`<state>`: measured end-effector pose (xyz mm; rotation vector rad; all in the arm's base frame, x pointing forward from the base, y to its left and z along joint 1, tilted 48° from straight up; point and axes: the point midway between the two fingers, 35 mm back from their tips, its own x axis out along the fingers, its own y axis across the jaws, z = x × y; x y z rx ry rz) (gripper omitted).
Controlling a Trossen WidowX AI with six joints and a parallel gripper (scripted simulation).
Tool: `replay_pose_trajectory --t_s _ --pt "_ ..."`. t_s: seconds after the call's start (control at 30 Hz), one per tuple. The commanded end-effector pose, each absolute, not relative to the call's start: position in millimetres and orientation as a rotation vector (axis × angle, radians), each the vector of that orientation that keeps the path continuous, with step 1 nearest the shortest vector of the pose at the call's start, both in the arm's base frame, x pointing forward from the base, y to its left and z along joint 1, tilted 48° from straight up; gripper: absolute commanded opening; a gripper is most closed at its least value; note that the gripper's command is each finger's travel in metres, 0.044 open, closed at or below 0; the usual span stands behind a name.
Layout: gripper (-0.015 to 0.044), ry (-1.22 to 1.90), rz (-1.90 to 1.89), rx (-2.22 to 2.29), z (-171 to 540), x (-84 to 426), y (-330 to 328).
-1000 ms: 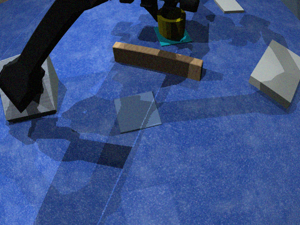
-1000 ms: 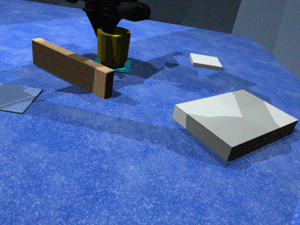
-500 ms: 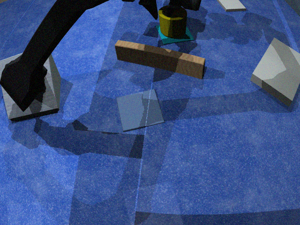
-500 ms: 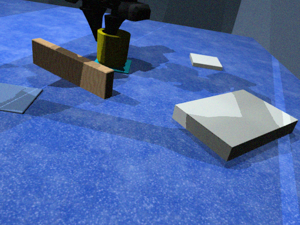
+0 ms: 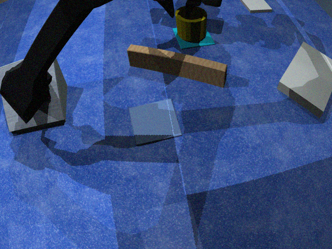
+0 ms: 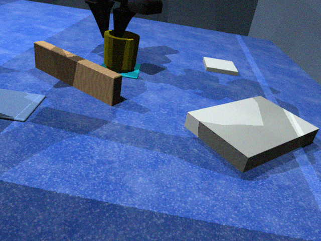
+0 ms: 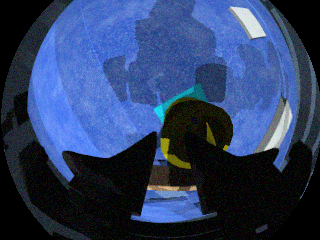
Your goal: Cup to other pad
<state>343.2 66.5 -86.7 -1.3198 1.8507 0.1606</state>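
Note:
The yellow cup (image 5: 191, 29) (image 6: 120, 54) (image 7: 220, 120) stands upright on the teal pad (image 5: 210, 41) (image 6: 136, 74) (image 7: 161, 111). My gripper (image 5: 181, 15) (image 6: 111, 36) (image 7: 171, 135) is open around the cup's left-side wall, one finger down inside the rim and the other outside. In the top and exterior views the outer finger stands clear of the wall. The cup's inside is dark and partly hidden by the finger, so I cannot make out the marbles. The other pad, pale blue-grey (image 5: 152, 120) (image 6: 15, 103), has nothing on it.
A wooden bar (image 5: 198, 68) (image 6: 90, 83) stands between the two pads. A thick pale slab (image 5: 300, 72) (image 6: 233, 134) lies to the right, and a small white block (image 5: 257, 5) (image 6: 220, 66) (image 7: 247, 22) farther back. A grey block (image 5: 60, 91) is under the arm's base.

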Motion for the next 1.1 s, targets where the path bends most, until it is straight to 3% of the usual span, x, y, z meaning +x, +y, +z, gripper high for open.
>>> replay_pose_trajectory --t_s 0.0,0.8,1.07 --pt "0.0147 1.846 0.162 -1.316 -83 344 72" --pt "0.0147 1.845 0.163 -1.32 -60 347 93" --pt "0.0357 1.849 0.162 -1.324 -63 346 90"
